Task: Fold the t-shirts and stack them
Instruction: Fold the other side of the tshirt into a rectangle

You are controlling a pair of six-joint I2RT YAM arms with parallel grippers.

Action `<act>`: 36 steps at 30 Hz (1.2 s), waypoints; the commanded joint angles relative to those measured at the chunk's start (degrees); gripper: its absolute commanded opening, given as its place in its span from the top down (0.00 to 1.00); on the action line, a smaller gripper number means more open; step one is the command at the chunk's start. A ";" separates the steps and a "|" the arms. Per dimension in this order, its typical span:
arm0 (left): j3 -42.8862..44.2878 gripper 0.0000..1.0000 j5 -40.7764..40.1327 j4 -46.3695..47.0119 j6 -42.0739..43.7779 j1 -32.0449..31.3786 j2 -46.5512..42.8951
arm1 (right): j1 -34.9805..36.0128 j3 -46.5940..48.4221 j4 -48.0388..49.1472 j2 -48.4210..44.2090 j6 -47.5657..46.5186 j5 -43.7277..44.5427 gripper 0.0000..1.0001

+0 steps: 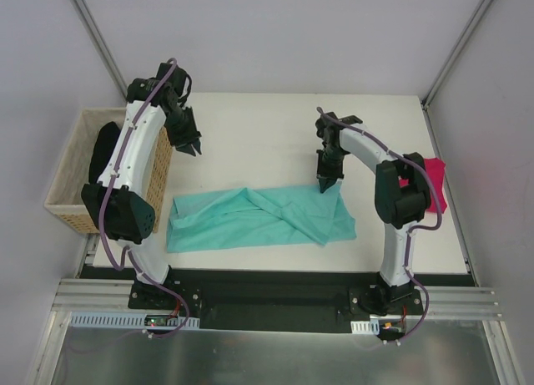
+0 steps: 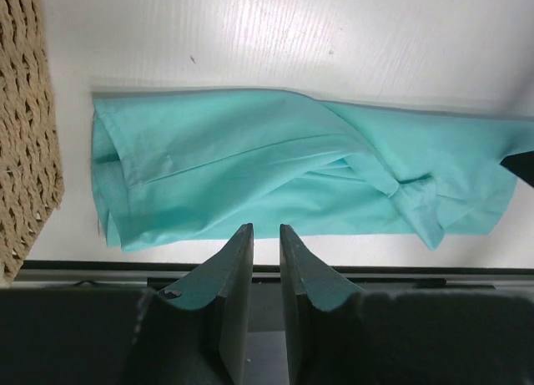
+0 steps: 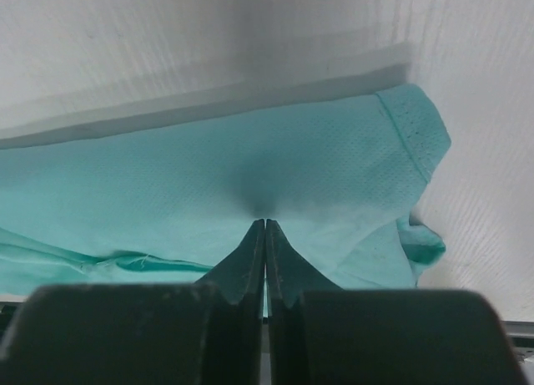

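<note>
You see your right gripper [image 3: 265,225] with its jaws pressed together, the tips pinching the teal t-shirt [image 3: 167,184] where the cloth dimples and darkens, its hemmed sleeve [image 3: 417,130] lying rightward on the white table [image 3: 167,43].

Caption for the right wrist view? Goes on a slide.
Right gripper, jaws shut, tips down on the teal t-shirt spread on the white table.

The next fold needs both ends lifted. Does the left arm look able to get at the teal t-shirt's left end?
Probably yes. The left gripper hangs empty over bare table beyond the teal t-shirt, nothing lies between them, and the basket stands clear to the side.
</note>
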 commanded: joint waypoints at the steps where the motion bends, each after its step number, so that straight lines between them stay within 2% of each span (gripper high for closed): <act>1: 4.70 0.81 1.05 -3.05 -0.21 -0.57 1.49 | 0.15 -4.35 2.58 -1.48 3.32 -1.68 0.99; 11: 12.17 0.81 0.53 -6.22 0.06 -0.57 5.09 | -0.73 -10.08 6.71 -1.48 6.75 -2.39 0.99; 18: 12.00 0.83 -0.61 -7.36 -0.56 -0.48 4.74 | -4.76 -10.88 8.74 -1.92 9.83 0.43 0.99; 26: 13.84 0.82 -0.79 -8.68 -0.65 -0.04 5.01 | -9.34 -1.31 6.54 4.40 8.16 -0.01 0.99; 36: 14.20 0.83 -0.52 -8.68 -0.56 0.05 4.74 | -9.96 14.78 3.38 14.07 6.49 -0.36 0.99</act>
